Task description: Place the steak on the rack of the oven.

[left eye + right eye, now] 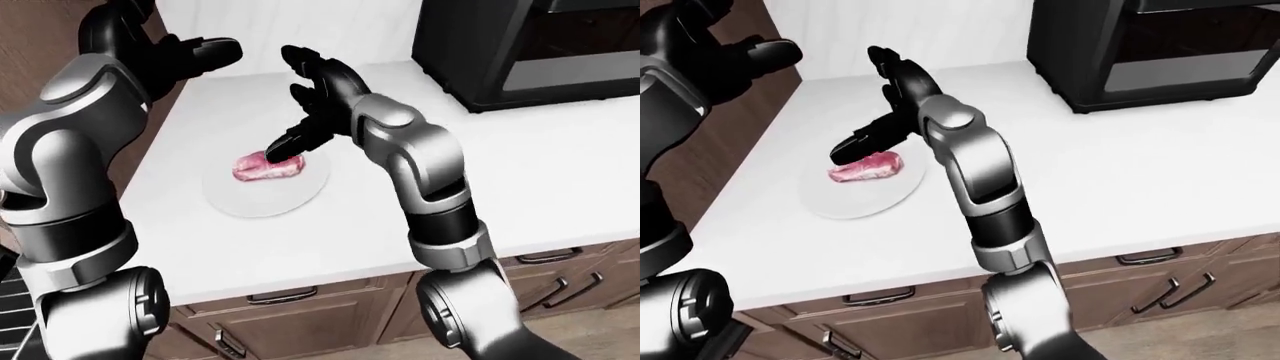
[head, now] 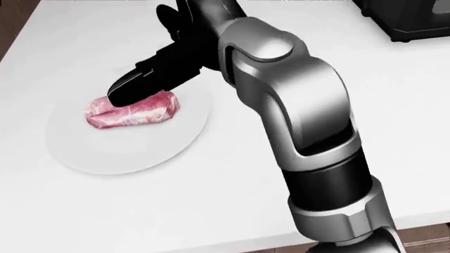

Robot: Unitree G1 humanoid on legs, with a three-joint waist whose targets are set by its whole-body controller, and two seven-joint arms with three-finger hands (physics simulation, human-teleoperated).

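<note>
i see the steak [image 2: 132,112] lying on a white plate [image 2: 126,153] near the left edge of the white counter [image 2: 232,211]. my right hand [image 2: 165,66] reaches over it with its fingers [image 2: 133,87] spread apart, one long finger lying across the steak's top edge; whether it actually touches the meat i cannot tell from here. my left hand [image 1: 190,56] hangs above the counter's far left corner, fingers apart and gripping nothing. the black oven [image 1: 530,49] stands at the counter's far right corner.
</note>
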